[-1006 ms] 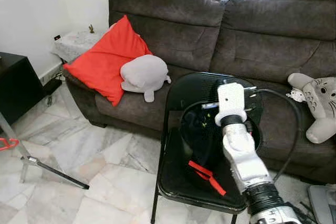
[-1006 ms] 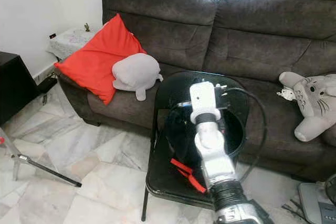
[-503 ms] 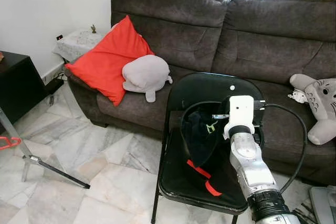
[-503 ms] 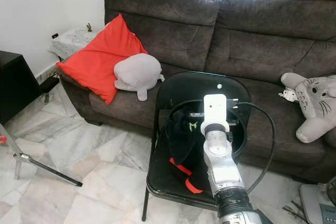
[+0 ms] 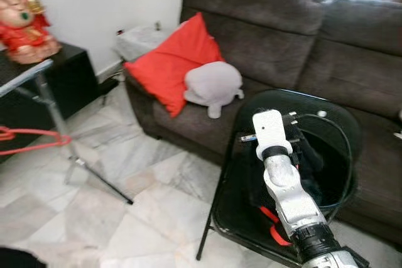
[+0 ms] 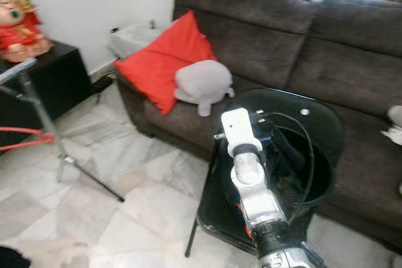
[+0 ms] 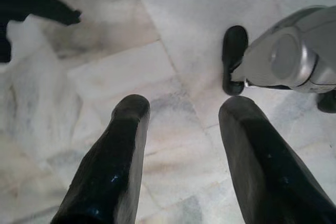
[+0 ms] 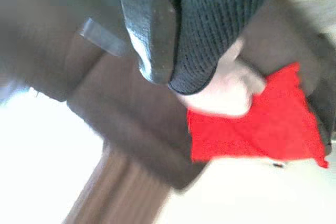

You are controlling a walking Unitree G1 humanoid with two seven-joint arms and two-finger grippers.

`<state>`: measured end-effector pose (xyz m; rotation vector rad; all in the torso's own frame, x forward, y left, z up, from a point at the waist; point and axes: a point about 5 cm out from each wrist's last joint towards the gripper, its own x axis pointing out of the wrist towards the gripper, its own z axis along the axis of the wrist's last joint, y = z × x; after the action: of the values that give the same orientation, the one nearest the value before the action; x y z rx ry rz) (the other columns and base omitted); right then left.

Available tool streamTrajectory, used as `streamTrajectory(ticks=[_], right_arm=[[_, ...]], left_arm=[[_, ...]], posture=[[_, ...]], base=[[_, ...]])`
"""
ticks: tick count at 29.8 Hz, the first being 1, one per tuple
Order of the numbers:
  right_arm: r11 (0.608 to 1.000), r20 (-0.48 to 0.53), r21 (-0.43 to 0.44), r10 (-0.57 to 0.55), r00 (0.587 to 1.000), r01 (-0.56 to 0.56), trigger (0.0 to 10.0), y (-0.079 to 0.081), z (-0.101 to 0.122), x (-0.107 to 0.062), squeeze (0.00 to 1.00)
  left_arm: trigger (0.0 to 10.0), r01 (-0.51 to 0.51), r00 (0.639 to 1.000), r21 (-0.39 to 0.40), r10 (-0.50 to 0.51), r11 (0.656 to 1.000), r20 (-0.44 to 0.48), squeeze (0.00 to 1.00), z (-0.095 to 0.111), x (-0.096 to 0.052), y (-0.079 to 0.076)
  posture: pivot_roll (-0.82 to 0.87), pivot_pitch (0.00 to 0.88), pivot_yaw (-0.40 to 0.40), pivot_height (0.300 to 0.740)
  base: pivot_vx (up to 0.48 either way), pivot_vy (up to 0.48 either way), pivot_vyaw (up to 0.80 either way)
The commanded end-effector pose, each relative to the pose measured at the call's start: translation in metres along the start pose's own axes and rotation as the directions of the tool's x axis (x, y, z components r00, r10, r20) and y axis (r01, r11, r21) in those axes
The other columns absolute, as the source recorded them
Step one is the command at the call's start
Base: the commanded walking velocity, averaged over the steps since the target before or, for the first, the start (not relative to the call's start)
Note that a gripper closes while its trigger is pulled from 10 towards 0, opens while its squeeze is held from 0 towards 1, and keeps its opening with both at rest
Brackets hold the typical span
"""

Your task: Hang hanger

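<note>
The right tool (image 8: 173, 51) is clamped on a dark ribbed-knit garment (image 8: 210, 30), lifted above the black folding chair (image 5: 326, 123). The left tool (image 7: 181, 156) hangs spread apart, holding nothing, over marble floor (image 7: 173, 3).

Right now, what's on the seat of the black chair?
On the black chair stands a black laundry basket with red handles, with dark clothes in it; the right gripper grips a garment's knit edge. The right arm covers most of the seat; a red hanger shows on the rack at the left.
</note>
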<state>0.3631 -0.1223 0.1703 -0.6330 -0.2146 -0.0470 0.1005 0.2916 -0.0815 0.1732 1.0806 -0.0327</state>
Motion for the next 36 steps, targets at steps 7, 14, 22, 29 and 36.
streamTrajectory(ticks=[7, 14, 22, 29, 36], right_arm=[[0.889, 0.619, -0.099, 0.407, 0.672, -0.447, 10.0, 0.064, 0.119, -0.035, 0.0], [0.464, 0.727, -0.128, 0.645, 0.235, -0.877, 10.0, 0.108, 0.149, -0.114, 0.0], [0.348, 0.674, -0.062, 0.706, 0.218, -0.935, 10.0, 0.116, 0.121, -0.121, 0.0], [0.7, 0.222, 0.329, 0.595, 0.772, -0.634, 10.0, 0.1, 0.043, -0.057, 0.0], [0.753, -0.026, 0.557, 0.437, 0.899, -0.35, 10.0, 0.07, -0.006, -0.043, 0.0]], left_arm=[[10.0, -0.002, 0.999, 0.021, 0.003, 1.0, -0.032, 0.0, -0.006, -0.002, 0.001], [10.0, -0.006, 0.999, 0.019, 0.006, 1.0, -0.034, 0.0, -0.006, -0.002, 0.002], [10.0, -0.002, 0.999, 0.022, 0.003, 1.0, -0.036, 0.0, -0.006, -0.002, 0.001], [10.0, -0.008, 0.999, 0.02, 0.008, 1.0, -0.035, 0.0, -0.006, -0.002, 0.002], [10.0, -0.02, 0.999, 0.024, 0.021, 1.0, -0.039, 0.0, -0.007, -0.002, 0.004]], posture=[[0.0, 0.0, -0.006, 0.74], [0.0, 0.0, -0.011, 0.74], [-0.01, 0.0, -0.01, 0.74], [0.0, 0.0, -0.01, 0.74], [0.0, 0.0, -0.006, 0.74]], base=[[0.0, 0.0, 0.8], [0.0, 0.0, 0.69], [0.0, 0.0, 0.0], [0.0, 0.0, 0.0], [0.0, 0.0, 0.0]])
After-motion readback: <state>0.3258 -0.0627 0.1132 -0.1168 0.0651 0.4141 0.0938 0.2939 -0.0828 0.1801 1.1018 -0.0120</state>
